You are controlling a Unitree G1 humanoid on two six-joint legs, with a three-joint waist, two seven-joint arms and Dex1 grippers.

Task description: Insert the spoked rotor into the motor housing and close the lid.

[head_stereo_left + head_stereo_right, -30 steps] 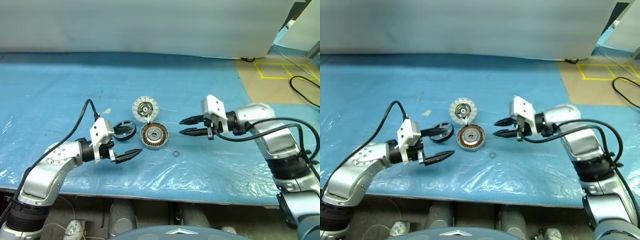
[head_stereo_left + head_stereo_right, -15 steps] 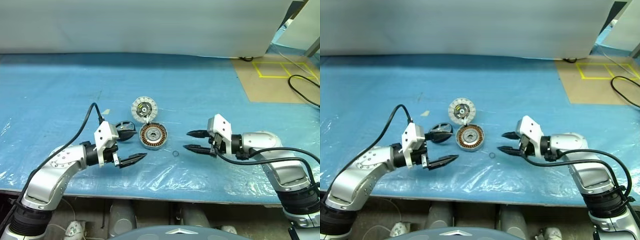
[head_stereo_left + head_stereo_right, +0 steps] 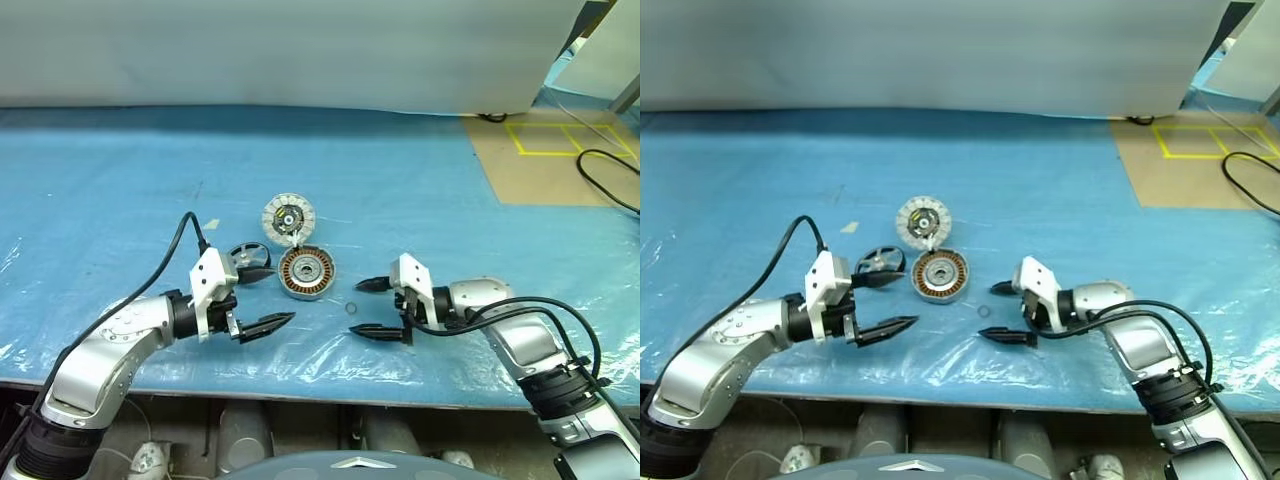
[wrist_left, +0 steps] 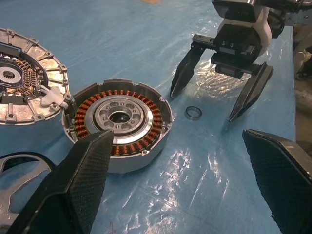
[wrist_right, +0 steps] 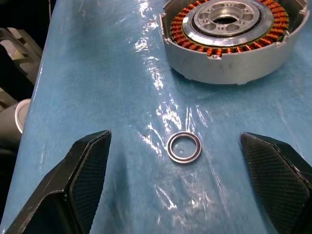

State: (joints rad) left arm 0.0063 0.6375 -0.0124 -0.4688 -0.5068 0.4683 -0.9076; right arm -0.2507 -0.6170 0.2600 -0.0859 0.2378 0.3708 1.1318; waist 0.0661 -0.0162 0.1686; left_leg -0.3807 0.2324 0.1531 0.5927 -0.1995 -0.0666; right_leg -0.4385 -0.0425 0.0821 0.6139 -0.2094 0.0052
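right gripper [image 3: 372, 308] dropped toward table, jaws spread (flanking small ring [image 3: 352, 307]).

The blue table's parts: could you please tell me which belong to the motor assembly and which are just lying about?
Belonging to the job:
- black spoked rotor ring
- round metal motor housing with copper windings
- white-silver segmented lid disc
- small loose metal ring

Just lying about:
- black cable on the tan board
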